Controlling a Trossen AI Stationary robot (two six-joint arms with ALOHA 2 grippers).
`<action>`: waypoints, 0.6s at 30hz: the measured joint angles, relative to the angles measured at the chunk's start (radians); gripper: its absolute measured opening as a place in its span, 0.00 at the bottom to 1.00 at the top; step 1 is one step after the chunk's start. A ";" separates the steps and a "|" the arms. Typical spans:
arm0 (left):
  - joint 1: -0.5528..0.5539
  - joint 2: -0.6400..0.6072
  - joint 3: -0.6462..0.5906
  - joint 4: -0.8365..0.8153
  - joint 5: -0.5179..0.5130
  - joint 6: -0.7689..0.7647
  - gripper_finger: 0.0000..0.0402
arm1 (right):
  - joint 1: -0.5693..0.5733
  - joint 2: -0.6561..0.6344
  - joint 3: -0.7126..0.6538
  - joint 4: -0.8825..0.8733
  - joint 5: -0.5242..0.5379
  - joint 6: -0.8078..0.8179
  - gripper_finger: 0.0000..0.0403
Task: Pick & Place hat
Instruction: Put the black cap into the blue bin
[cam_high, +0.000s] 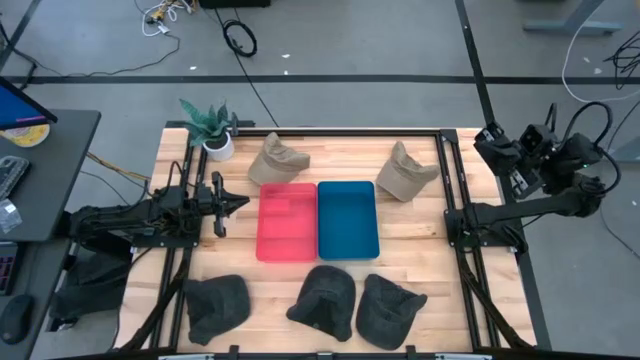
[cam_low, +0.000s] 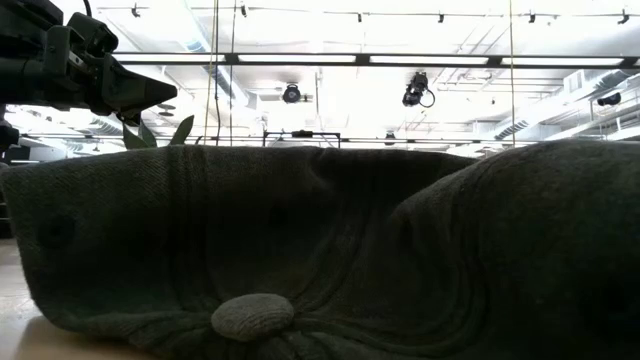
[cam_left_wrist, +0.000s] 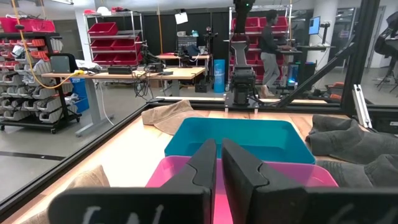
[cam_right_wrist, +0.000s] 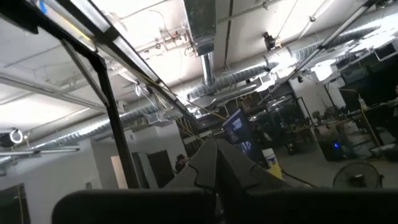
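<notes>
Two tan hats lie near the table's far edge, one beyond the pink tray, the other beyond the blue tray. Three dark grey hats rest along the near edge; one of them fills the low view. My left gripper hovers shut, level, just left of the pink tray, pointing at it. My right gripper is shut and raised off the table's right side, facing the ceiling.
A potted plant stands at the far left corner. Black frame rails run along both sides of the table. Bare wood shows between the trays and the rows of hats. A person stands in the room beyond.
</notes>
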 joint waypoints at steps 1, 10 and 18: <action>0.000 0.000 0.000 0.000 0.000 0.000 0.07 | 0.000 0.006 0.000 0.007 -0.020 -0.013 0.03; 0.000 0.000 0.000 0.000 0.000 0.000 0.07 | 0.000 0.089 0.135 -0.186 -0.104 -0.039 0.03; 0.000 0.000 0.000 0.000 0.000 0.000 0.07 | 0.000 0.203 0.234 -0.361 -0.113 0.008 0.03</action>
